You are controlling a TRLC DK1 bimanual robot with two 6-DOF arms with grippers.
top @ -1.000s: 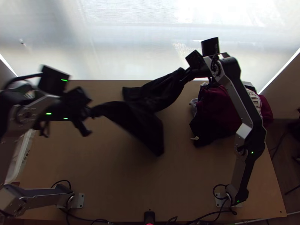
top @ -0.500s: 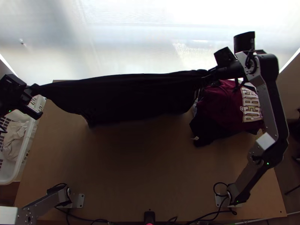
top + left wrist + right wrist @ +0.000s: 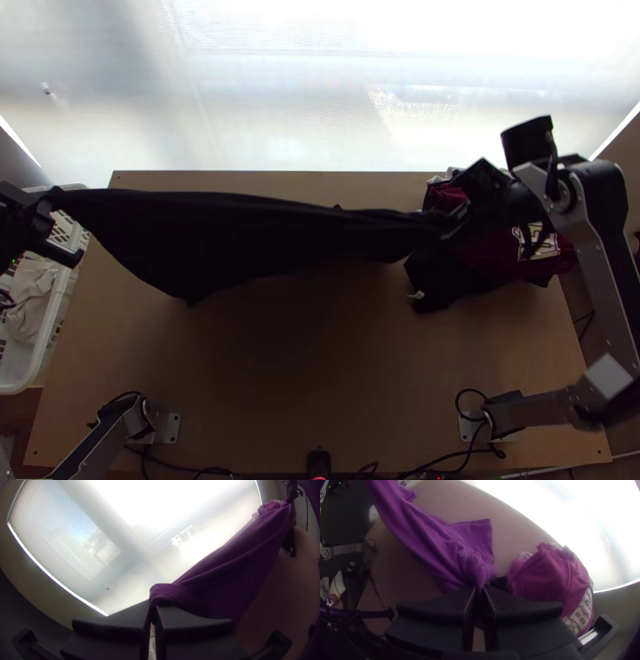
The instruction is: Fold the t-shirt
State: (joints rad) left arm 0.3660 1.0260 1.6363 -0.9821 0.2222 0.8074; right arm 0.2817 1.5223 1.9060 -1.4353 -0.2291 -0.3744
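Right gripper has come nearer, its end of the t-shirt with it. Fingers closed to a pinch on both it and left gripper, each gripping one end of the cloth. Shirt drawn out left to right, sagging between them above the table's far half, basket at left, clothes heap at right.

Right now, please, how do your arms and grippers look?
The left arm and right arm have silver-grey links and black joints, with black cables looped at the bases. The left gripper and right gripper are black, with wide, flat fingers narrowing toward the tips. A small green light shows on the left arm.
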